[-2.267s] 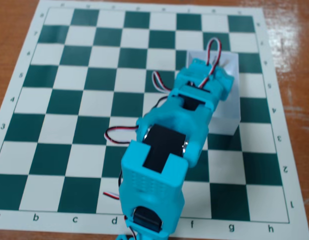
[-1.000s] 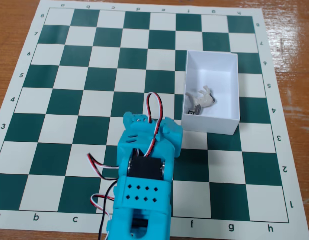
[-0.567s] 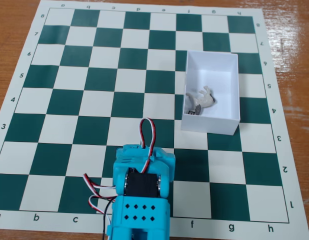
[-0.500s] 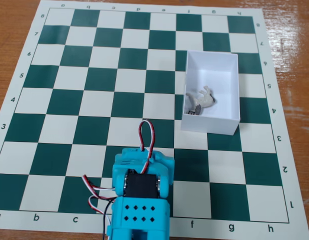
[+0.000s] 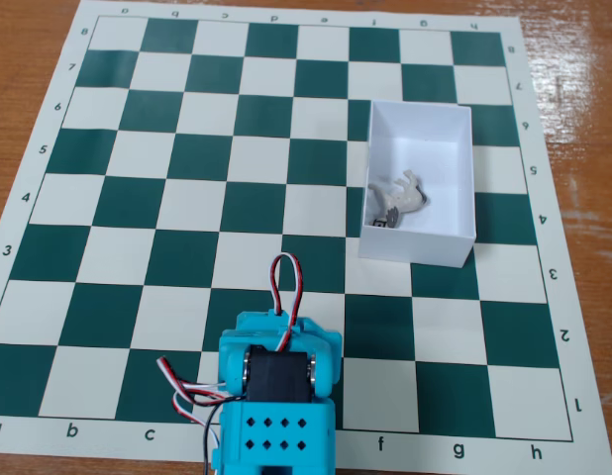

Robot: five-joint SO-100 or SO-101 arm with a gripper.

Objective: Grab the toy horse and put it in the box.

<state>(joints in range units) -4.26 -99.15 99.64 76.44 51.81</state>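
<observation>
One toy horse (image 5: 398,199), one box (image 5: 455,188)

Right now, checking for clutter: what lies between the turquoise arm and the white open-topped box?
Only bare chessboard mat separates turquoise arm from white open-topped box, per the fixed view.

A single fixed view looks down from above, tilted a little so the far rows of the chessboard mat (image 5: 187,188) narrow toward the top of the picture. The camera stands high enough to take in almost the whole mat plus strips of the wooden table (image 5: 29,59) at the left, right and top edges. The arm (image 5: 276,396) enters from the bottom edge (its base lies outside the picture). The box (image 5: 455,247) sits right of centre, its inside fully open to view.
</observation>
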